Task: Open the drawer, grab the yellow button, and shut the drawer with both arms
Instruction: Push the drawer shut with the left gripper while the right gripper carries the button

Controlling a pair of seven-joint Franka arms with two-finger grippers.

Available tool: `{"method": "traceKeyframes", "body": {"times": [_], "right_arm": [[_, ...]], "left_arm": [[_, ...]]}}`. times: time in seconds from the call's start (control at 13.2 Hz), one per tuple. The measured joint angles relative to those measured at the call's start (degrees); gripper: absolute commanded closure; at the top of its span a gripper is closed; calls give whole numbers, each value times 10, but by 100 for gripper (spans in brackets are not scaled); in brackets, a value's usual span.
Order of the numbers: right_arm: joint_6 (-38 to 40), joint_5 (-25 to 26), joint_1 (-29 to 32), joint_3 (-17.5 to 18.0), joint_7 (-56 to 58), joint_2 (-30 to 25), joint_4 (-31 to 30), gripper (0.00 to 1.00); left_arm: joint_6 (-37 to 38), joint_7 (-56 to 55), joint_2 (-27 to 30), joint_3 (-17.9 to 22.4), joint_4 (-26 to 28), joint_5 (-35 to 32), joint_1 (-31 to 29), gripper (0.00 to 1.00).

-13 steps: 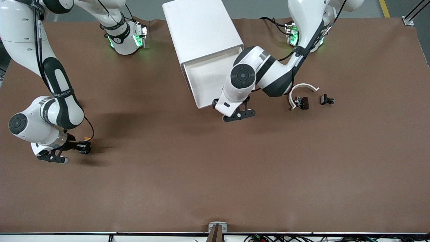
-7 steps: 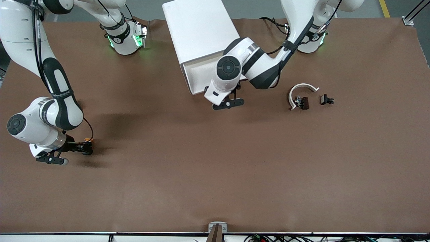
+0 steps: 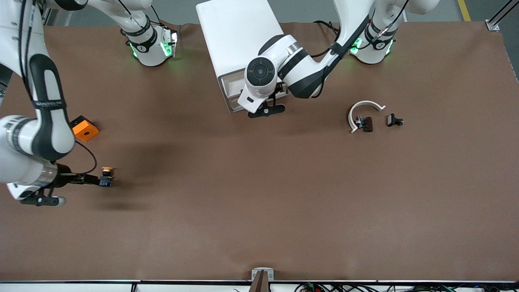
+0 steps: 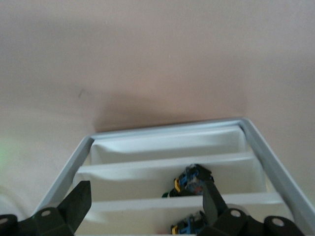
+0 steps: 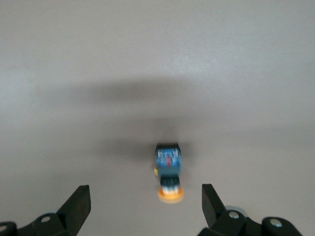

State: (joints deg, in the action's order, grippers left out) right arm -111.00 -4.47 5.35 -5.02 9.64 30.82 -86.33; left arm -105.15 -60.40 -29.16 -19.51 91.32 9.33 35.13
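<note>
Brown desk (image 3: 259, 202) with a white drawer cabinet (image 3: 239, 40), its drawer (image 4: 167, 162) partly out and holding small button parts. Left tool (image 3: 265, 110), released, hangs over the drawer front. Right tool (image 3: 87, 178), fingers (image 5: 78, 204) spread and released, sits at the right arm's end of the desk. The button (image 3: 106, 176) lies on the desk just off its tips, apart from both fingers, near an orange block (image 3: 85, 128).

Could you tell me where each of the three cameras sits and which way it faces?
Front view: high across the table, facing both arms; shows the drawer, button, left gripper.
Left wrist view: on the left wrist, looking into the drawer; open fingers show.
Right wrist view: on the right wrist, looking down at the button, shared with the front view; open fingers show.
</note>
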Motion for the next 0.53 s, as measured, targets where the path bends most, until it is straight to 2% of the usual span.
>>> {"method": "traceKeyframes", "body": {"times": [0.23,0.53], "right_arm": [[136,34,-28,2,-10,-13,99,0],[230,45,-56,1,-61,-40,148,0]], "left_arm": [[7,-22,-1,-21,7,0,1,0],[8,-40,-3,-30,10,1,7,0]]}}
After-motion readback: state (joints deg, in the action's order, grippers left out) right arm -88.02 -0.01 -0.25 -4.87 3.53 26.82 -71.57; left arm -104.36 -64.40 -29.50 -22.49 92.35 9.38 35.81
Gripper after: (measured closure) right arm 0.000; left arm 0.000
